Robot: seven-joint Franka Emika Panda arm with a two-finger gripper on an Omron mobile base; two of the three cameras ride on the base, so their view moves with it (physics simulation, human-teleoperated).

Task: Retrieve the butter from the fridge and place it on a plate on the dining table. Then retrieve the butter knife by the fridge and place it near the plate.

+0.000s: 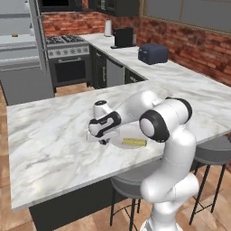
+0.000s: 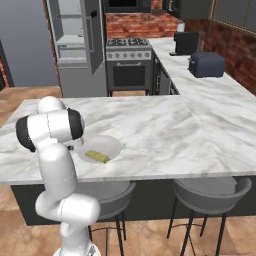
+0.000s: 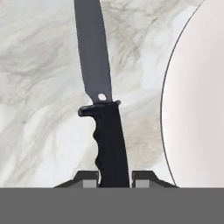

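The dining table (image 1: pixel 54 135) is polished-looking marble, white-grey with soft veins, smooth right out to its edges. On it the plate (image 3: pixel 197 109) looks like plain glazed ceramic, pale and even with a faint sheen. Beside its rim the butter knife (image 3: pixel 103 109) has a matt grey metal blade and a black handle like moulded plastic, ribbed with finger grooves. The butter (image 1: pixel 134 142) on the plate is a dull, waxy yellow. The stools (image 2: pixel 210 190) have smooth grey seats on thin dark metal legs. Behind, the fridge (image 2: pixel 75 45) is brushed grey steel, the wall (image 1: pixel 189 40) rough red brick, and the floor (image 2: pixel 30 95) warm tan-brown stone-like tiles.
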